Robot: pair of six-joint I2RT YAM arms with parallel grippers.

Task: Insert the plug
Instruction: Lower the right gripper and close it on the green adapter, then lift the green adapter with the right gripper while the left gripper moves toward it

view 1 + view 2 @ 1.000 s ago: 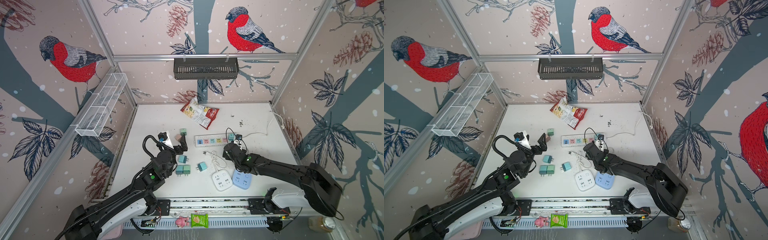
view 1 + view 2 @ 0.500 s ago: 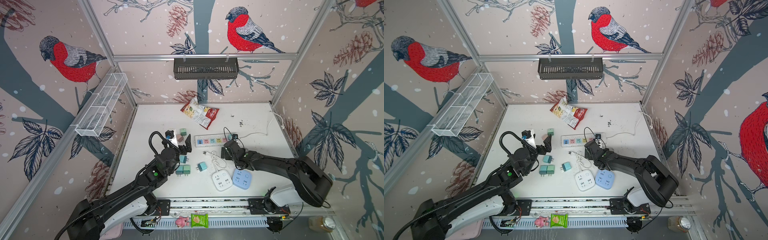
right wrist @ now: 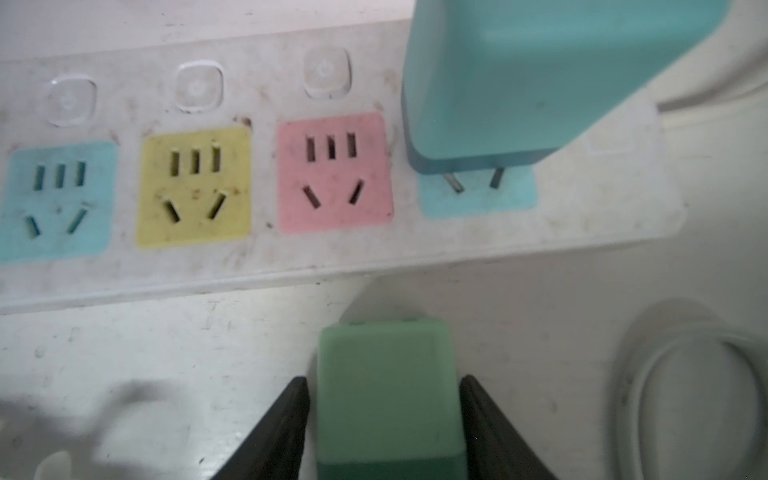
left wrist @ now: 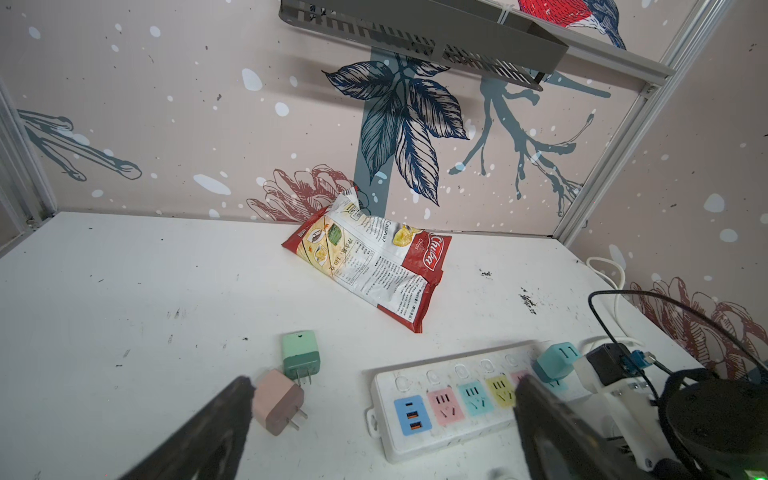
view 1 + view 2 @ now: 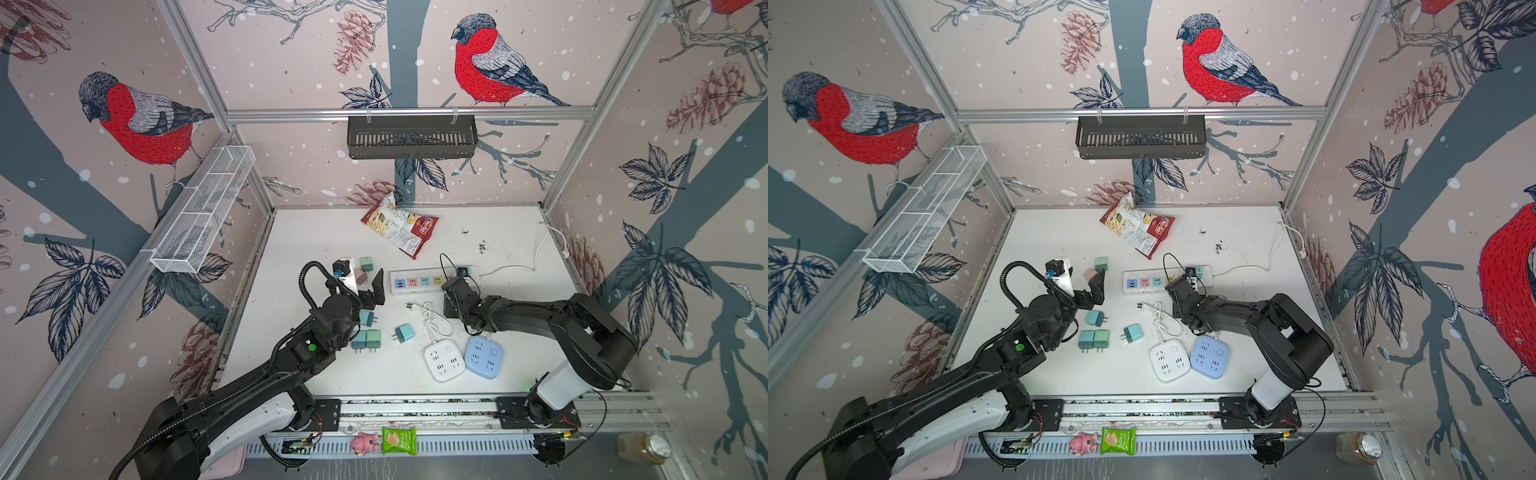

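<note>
**A:** What do the top views give?

**B:** In both top views a long white power strip (image 5: 415, 283) (image 5: 1148, 283) with coloured sockets lies across the middle of the white table (image 5: 316, 232). The right gripper (image 5: 449, 293) sits low by the strip's cord end, on its near side, with its fingers hidden under the wrist. The left gripper (image 5: 368, 285) is off the strip's other end, jaws spread wide with nothing between them.

**A:** What else is on the table?

**B:** A red-and-white crisp bag (image 5: 399, 230) lies behind the strip. Loose teal cube adapters (image 5: 365, 338) lie near the left arm. A white square socket block (image 5: 444, 359) sits beside a light-blue one (image 5: 484, 357) in front.

**A:** And the left wrist camera?

**B:** Both dark fingers (image 4: 208, 428) stand far apart and empty. A dusty-pink cube plug (image 4: 276, 401) lies just beside one fingertip. A teal cube plug (image 4: 555, 363) stands at the strip's far end.

**A:** The right wrist camera?

**B:** The right gripper's two black fingers (image 3: 286, 419) are closing around a boxy green plug (image 3: 386, 395), pale with a darker base. It is over bare table just beside the strip. It lines up with the gap between the pink socket (image 3: 334, 170) and the teal plug. Two slots of a pale-blue socket pad (image 3: 478, 199) show below that plug. I cannot tell whether the green plug rests on the table or is lifted.
</note>
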